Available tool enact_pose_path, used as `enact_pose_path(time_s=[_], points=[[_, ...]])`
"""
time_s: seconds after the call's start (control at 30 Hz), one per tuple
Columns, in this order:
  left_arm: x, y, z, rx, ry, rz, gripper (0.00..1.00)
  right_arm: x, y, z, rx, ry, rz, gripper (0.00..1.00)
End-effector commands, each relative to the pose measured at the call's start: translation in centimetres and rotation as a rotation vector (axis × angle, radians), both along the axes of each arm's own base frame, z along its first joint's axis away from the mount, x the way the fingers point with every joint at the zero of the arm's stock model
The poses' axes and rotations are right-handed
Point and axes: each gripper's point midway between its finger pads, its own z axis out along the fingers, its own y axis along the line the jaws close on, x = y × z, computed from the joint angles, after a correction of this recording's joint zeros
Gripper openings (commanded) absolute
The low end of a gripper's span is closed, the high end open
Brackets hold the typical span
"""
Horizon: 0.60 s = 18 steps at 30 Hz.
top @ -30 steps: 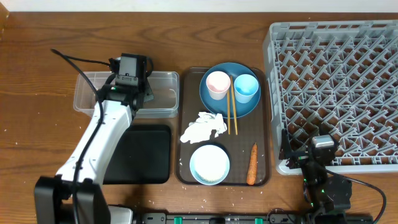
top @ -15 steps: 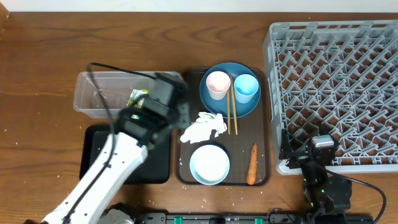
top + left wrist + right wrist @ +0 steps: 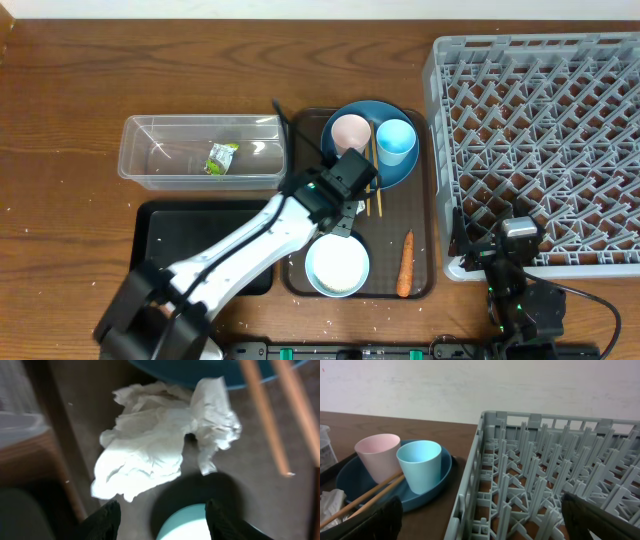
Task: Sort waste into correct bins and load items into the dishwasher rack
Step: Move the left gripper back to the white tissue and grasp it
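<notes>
My left gripper point(image 3: 345, 190) hangs open and empty over the brown tray, just above a crumpled white paper point(image 3: 160, 445) that it hides from overhead. In the left wrist view its fingertips point(image 3: 107, 515) straddle the gap between the paper and the pale blue bowl point(image 3: 337, 265). A small green-yellow wrapper point(image 3: 221, 158) lies in the clear tub point(image 3: 150, 140). The blue plate point(image 3: 395, 172) holds a pink cup point(image 3: 350, 130) and a light blue cup point(image 3: 396, 140). Chopsticks point(image 3: 378, 200) lean off the plate. A carrot point(image 3: 405, 265) lies at the tray's right. My right gripper point(image 3: 500, 250) is open by the rack's point(image 3: 540, 120) near-left corner.
The black tray point(image 3: 170, 235) lies in front of the clear tub, partly under my left arm. The brown serving tray point(image 3: 425, 250) sits between the bins and the rack. The right wrist view shows both cups point(image 3: 420, 465) and the rack wall point(image 3: 470, 485) close ahead.
My left arm swung from the clear tub right and forward to the brown tray. The green-yellow wrapper now lies loose in the tub. The right arm has not moved.
</notes>
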Motion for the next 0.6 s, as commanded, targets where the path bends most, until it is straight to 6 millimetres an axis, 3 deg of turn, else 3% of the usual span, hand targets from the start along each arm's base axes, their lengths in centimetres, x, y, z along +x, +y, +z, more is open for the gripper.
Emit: enact_pose_path(time_s=[0.0,0.1,0.27,0.3,0.37,0.57], points=[[0.6,0.1,-1.8,0.059,0.009,-0.025,0.58,0.0,0.0,-0.2,-0.012,0.004,-0.002,0.99],[0.9,-0.2,-3.9,0.090,0.030,-0.061,0.58,0.0,0.0,-0.2,-0.012,0.004,-0.002,0.99],[0.7,0.0,-6.2,0.142,0.068,-0.125,0.49,0.0,0.0,-0.2,-0.012,0.004,-0.002,0.99],[0.7,0.0,-6.3,0.143,0.070,-0.125,0.41,0.0,0.0,-0.2,-0.012,0.004,-0.002,0.99],[0.7,0.0,-6.3,0.142,0.070,-0.125,0.09,0.0,0.0,-0.2,-0.012,0.004,-0.002,0.99],[1.0,-0.3,-4.1,0.108,0.029,-0.123,0.06,0.0,0.0,-0.2,-0.012,0.004,-0.002,0.99]])
